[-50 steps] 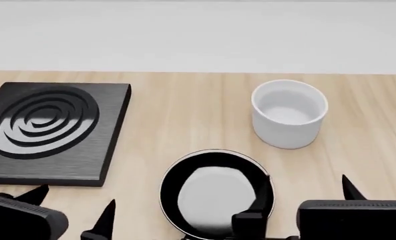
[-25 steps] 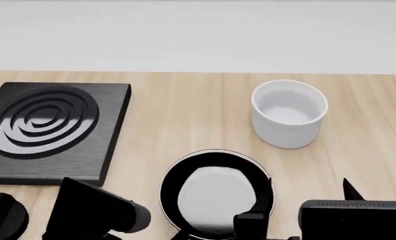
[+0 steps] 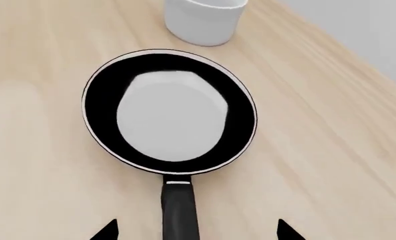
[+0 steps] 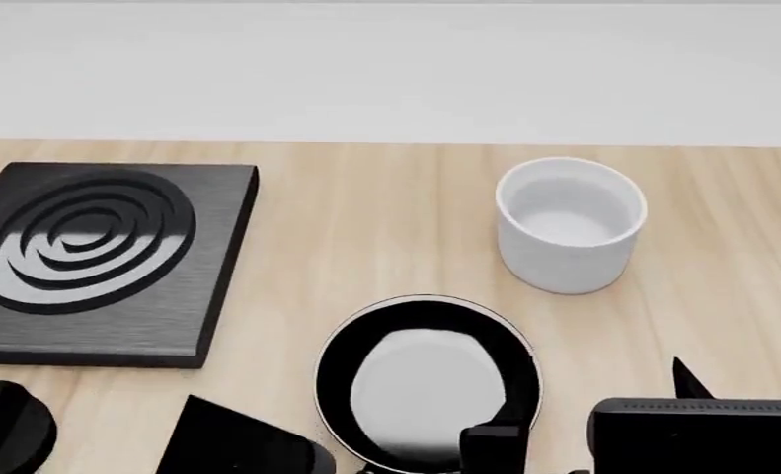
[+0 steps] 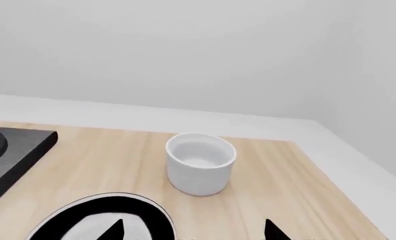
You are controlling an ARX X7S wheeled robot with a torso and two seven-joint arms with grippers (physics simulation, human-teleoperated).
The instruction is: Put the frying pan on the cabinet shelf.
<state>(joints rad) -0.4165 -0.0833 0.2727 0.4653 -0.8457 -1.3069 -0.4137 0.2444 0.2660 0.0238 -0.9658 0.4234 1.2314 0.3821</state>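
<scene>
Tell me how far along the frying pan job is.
Nothing is finished: the frying pan sits on the wooden table. The left tool is open, lined up over the pan's handle. Gripping, lifting and shelving remain; no cabinet is visible.

I see a pale wood table [image 4: 363, 227] with visible grain — its far edge meets a plain white wall [image 5: 184, 55]. A second white wall [image 5: 378, 100] closes the corner; light is soft, even.
</scene>
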